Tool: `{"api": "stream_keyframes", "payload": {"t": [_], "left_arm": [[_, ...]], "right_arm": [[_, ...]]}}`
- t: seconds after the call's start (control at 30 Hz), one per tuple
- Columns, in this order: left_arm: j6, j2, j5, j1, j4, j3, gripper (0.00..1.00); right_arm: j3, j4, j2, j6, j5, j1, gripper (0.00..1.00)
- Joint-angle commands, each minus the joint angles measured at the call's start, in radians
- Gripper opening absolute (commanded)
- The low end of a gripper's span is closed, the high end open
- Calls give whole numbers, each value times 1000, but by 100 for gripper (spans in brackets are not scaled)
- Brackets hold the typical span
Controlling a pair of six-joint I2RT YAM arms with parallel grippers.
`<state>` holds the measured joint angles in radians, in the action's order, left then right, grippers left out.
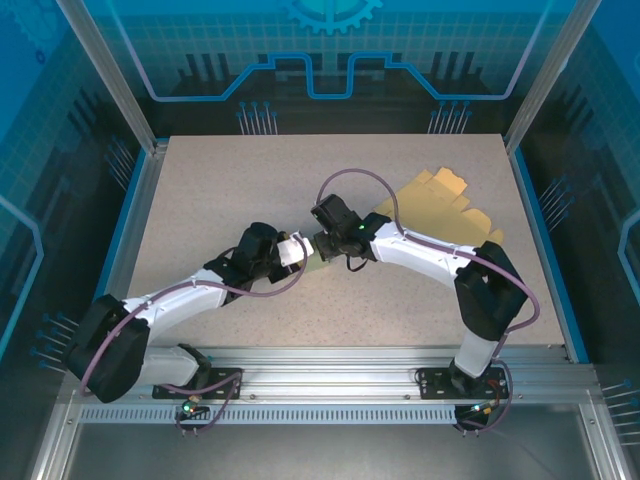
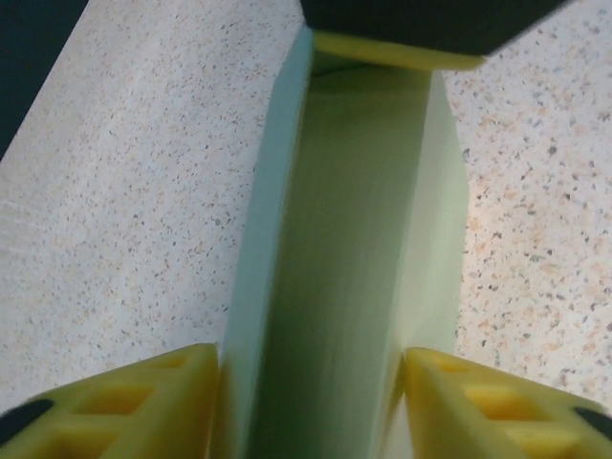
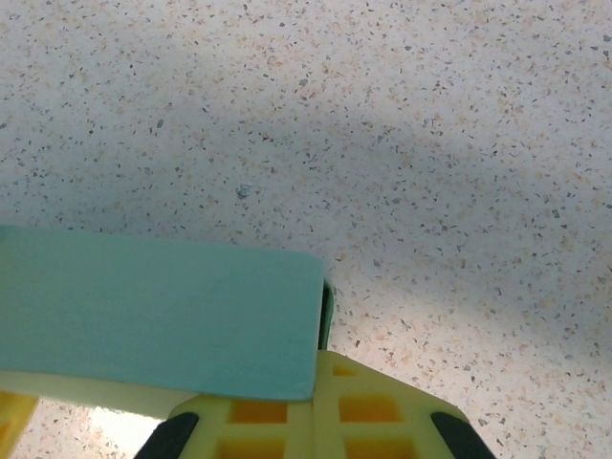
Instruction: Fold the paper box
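Observation:
The paper box [image 2: 354,239] is a pale green, partly folded sleeve held in the air above the speckled table. My left gripper [image 2: 311,356] has its yellow fingers [image 2: 143,402] on either side of the box, closing on it. At the box's far end my right gripper [image 2: 392,48] pinches its edge. In the right wrist view the right gripper [image 3: 316,361] is shut, a thin dark green paper edge caught in the seam and a teal panel of the box [image 3: 163,306] lying over its left finger. From above, both grippers [image 1: 298,250] [image 1: 320,243] meet at the table's middle over the box [image 1: 320,264].
A flat yellow cardboard blank [image 1: 445,205] with tabbed edges lies at the back right, behind the right arm. The speckled table [image 1: 220,190] is bordered by blue rails and metal frame posts.

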<state>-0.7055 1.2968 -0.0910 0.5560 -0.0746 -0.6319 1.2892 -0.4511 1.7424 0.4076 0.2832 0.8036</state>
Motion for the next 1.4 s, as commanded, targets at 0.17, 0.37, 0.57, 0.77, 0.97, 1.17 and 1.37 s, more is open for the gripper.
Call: {"api": "stream_keyframes", "payload": {"t": [0.17,0.37,0.57,0.77,0.97,1.17,1.37], "left_arm": [[-11,56,-26,-4,-29,17,23],[-14,70,-26,-2,-22,18,22],[-10,75,-23,-3,-19,15,22],[-12,73,-21,-2,1,14,22],[-11,79,-12,3,0,12,22],[40,74,-21,7,33,-22,27],[115,25,-15,5,174,-138,62]], "right_arm": [[-48,-80,-84,18,-149,-1,14],[-90,-30,-195,67,-243,-55,29],[-79,31,-169,134,-337,-143,42],[-43,108,-69,165,-454,-200,54],[29,115,32,147,-510,-223,58],[34,80,81,131,-500,-224,45],[-26,101,86,132,-487,-225,37]]}}
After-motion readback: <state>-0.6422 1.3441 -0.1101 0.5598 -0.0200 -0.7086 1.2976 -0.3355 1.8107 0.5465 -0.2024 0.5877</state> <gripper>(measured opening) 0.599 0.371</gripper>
